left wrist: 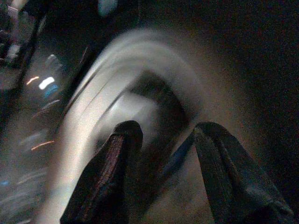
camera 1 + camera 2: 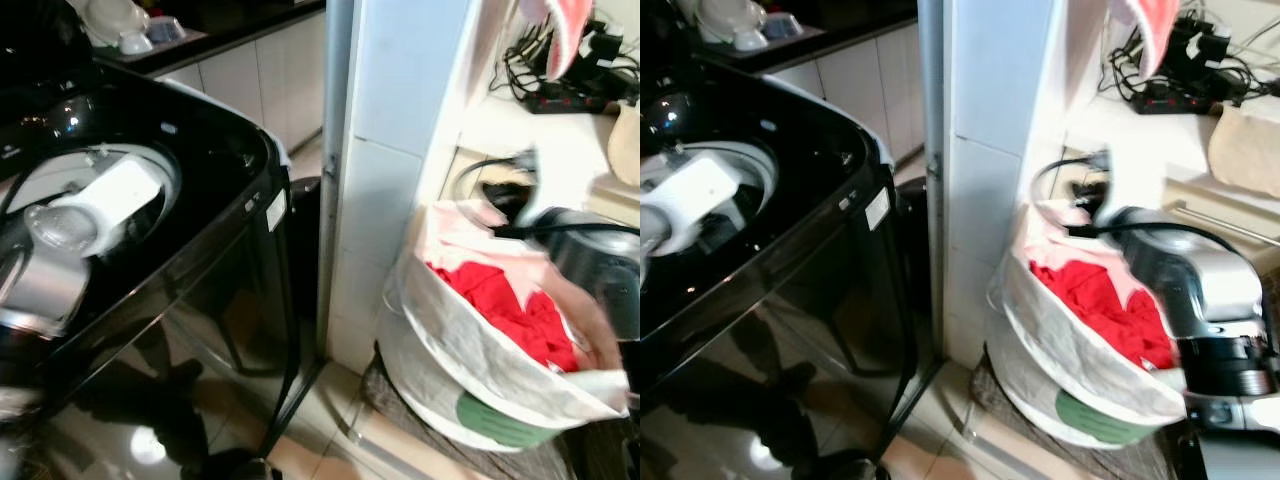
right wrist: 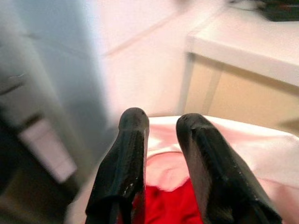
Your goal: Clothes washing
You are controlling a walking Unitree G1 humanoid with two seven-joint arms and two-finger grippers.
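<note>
Black top-load washing machine [image 2: 190, 290] stands at left w/ lid up; left arm reaches over its drum opening [image 2: 60, 190], and left gripper [image 1: 163, 140] shows both fingers spread apart above the blurred drum, nothing between them. White laundry bag [image 2: 1080, 370] sits on floor at right w/ red clothes [image 2: 1100, 300] inside; right gripper [image 3: 161, 126] hovers over bag mouth, fingers parted w/ a narrow gap, holding nothing. A tiled pillar [image 2: 385, 170] stands between machine and bag; a power strip w/ cables [image 2: 1170, 90] lies on the far-right counter.
</note>
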